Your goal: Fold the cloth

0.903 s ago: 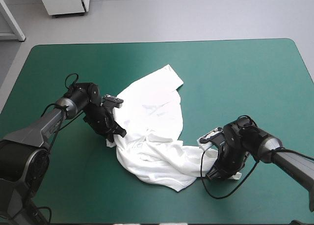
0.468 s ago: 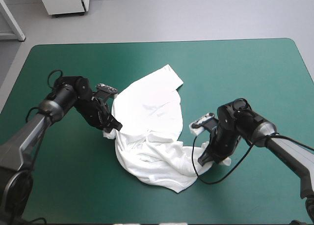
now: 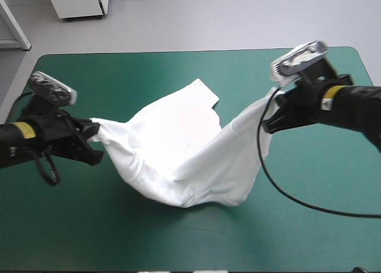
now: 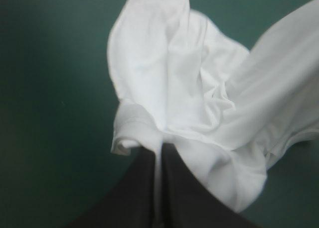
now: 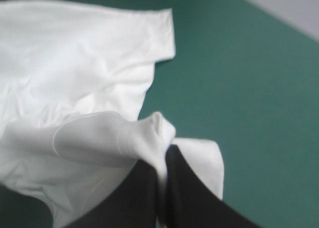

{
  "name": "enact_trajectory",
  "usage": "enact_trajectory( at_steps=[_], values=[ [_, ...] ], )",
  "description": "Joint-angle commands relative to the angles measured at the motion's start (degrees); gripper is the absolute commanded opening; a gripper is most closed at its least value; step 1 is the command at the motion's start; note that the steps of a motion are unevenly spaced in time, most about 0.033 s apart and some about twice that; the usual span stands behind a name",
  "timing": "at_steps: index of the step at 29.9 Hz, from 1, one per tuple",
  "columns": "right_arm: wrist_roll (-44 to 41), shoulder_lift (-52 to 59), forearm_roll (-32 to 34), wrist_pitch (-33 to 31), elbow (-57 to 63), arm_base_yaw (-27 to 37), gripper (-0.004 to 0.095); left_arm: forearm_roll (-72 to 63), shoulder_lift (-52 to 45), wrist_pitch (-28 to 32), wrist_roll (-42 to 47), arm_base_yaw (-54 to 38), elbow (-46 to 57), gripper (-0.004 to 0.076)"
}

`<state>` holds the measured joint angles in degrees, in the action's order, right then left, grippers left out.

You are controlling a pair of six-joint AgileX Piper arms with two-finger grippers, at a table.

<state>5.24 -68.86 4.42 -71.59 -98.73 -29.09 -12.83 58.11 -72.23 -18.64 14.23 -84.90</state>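
The white T-shirt (image 3: 184,148) hangs stretched between both arms over the middle of the teal-green table, sagging down to the cover in the centre. My left gripper (image 3: 94,132) is shut on the T-shirt at its left end, lifted above the table's left side. In the left wrist view the black fingers (image 4: 139,188) meet with a fold of T-shirt (image 4: 189,88) pinched between them. My right gripper (image 3: 269,119) is shut on the T-shirt's right end, raised toward the far right. The right wrist view shows its fingers (image 5: 184,198) nipping a bunched corner of the T-shirt (image 5: 79,88).
A sleeve corner of the shirt (image 3: 202,89) still lies flat toward the table's far edge. Bare teal-green cover (image 3: 196,243) runs along the near edge and on both sides. A white cabinet (image 3: 77,2) stands beyond the far left corner.
Both grippers have risen and pulled apart, left arm to the left, right arm up to the far right. The shirt went from a crumpled heap to a stretched, hanging sheet.
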Motion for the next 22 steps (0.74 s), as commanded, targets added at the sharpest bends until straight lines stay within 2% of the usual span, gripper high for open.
enact_trajectory(
  at_steps=[1, 6, 11, 19, 22],
  values=[
    [-0.62, 5.50, 5.65, 1.79, -8.95, 0.03, -0.0015, -1.45, -3.55, -1.57, 0.69, 0.44, -9.92, -0.0009],
    [-0.72, 7.73, 5.08, 1.79, -20.28, 0.03, -0.0015, -1.81, -2.20, -1.45, 0.80, 0.44, -28.00, -0.0009],
    [-0.16, 7.73, -0.42, 3.05, -30.83, 0.03, -0.0015, -4.02, 0.73, -1.45, 0.64, 0.44, -42.49, -0.0009],
    [0.01, 7.87, -10.66, 2.94, -45.03, 0.03, -0.0014, -16.83, 0.45, -1.55, 1.46, 0.44, -47.71, -0.0009],
    [-0.27, 7.87, -11.22, 1.92, -46.02, 0.03, -0.0014, -15.49, 0.09, -1.55, 2.88, 0.44, -47.71, -0.0009]
  ],
)
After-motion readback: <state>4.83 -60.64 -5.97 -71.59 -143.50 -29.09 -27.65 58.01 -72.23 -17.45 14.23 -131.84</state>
